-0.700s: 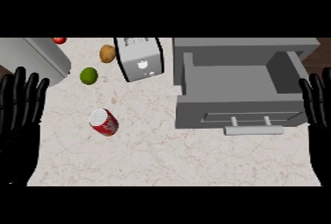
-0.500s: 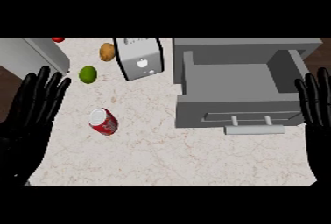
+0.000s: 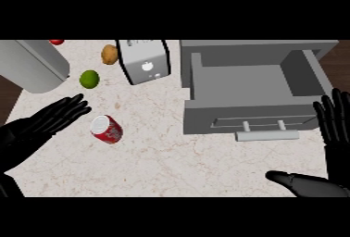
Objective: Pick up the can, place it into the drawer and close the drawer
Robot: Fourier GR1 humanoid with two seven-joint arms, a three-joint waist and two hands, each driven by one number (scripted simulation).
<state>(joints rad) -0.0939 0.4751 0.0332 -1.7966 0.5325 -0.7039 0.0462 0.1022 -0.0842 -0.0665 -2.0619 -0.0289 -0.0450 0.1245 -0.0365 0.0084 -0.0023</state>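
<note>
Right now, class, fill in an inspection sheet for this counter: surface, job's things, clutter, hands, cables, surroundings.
Surface: pale speckled counter, no spills seen.
Job's things: red can standing upright; grey drawer pulled open, nothing inside it, bar handle facing the robot.
Clutter: toaster, lime, potato, a red item at the top edge.
Hands: left hand open beside the can, not touching; right hand open at the right edge.
Cables: nothing seen.
Surroundings: large grey cylinder at upper left.
</note>
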